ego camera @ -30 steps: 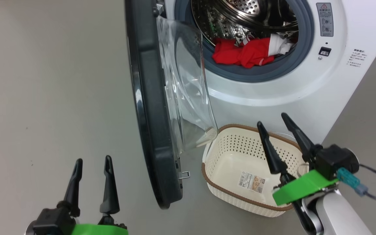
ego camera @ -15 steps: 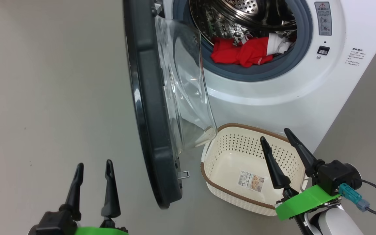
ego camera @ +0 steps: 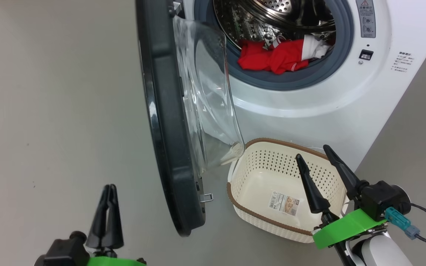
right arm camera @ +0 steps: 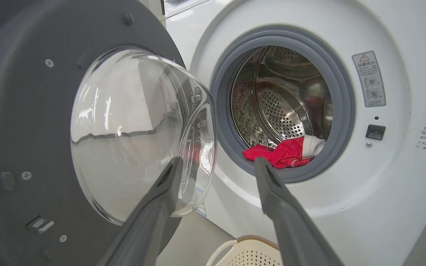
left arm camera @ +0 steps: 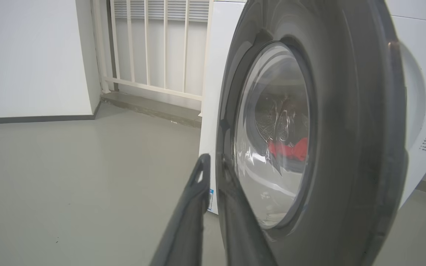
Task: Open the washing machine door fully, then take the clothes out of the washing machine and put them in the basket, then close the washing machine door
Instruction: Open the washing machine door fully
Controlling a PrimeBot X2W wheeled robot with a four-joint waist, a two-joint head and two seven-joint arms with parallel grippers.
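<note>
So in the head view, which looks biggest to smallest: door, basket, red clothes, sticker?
1. Washing machine door (nearer the camera, which flatters it)
2. Basket
3. Red clothes (farther off, in the drum)
4. Sticker on the basket's bottom

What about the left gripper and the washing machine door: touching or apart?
Apart. The head view shows bare floor between the left gripper and the washing machine door.

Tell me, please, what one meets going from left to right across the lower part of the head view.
left gripper → washing machine door → basket → right gripper, which overlaps the basket's right side.
</note>
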